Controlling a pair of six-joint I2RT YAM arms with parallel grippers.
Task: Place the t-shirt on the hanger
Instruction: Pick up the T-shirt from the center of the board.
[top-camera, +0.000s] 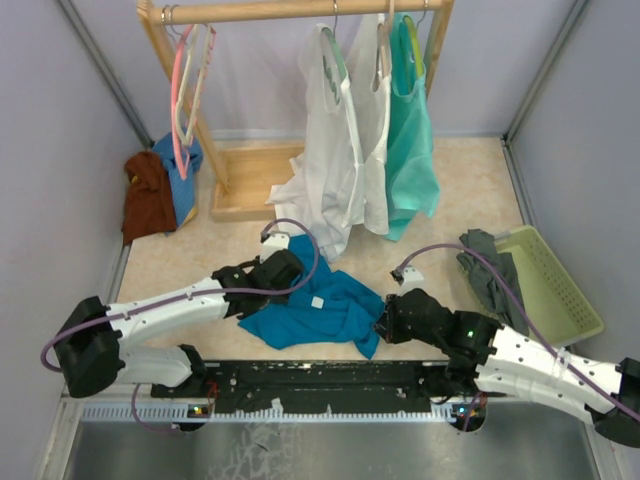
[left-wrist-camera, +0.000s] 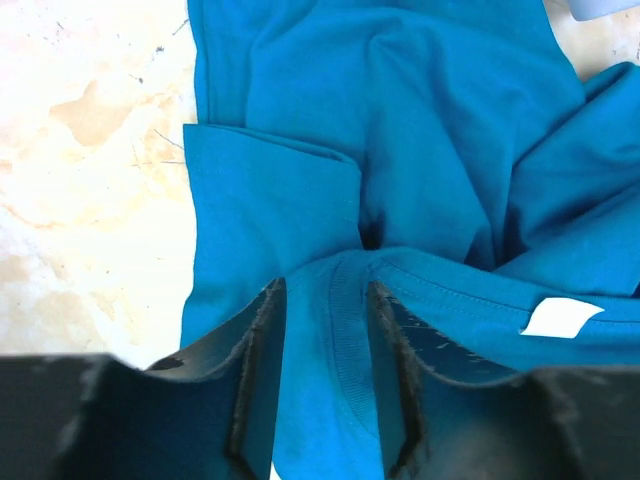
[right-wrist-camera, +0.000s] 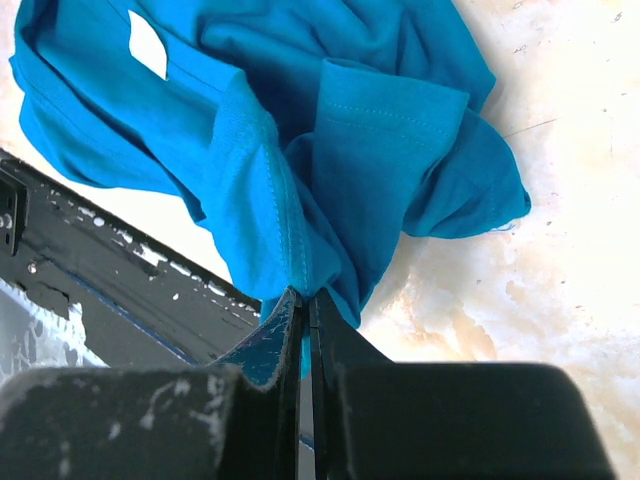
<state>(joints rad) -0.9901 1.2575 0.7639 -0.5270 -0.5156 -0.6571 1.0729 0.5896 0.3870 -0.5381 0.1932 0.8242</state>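
Straddles the ribbed collar of the teal t-shirt (left-wrist-camera: 440, 120) with the left claw (left-wrist-camera: 322, 290), fingers apart, cloth lying loose between them. Clamps the right claw (right-wrist-camera: 305, 300) tight on a folded edge of the same t-shirt, fingers pressed together with fabric bunched above. Leaves the t-shirt crumpled on the marbled counter (top-camera: 200, 260) between the 2 arms, white label (left-wrist-camera: 560, 318) face up. Shows the pale cream hanger (top-camera: 200, 85) on the wooden rail (top-camera: 290, 10), just beside the pink hanger (top-camera: 178, 90), well apart from the t-shirt.
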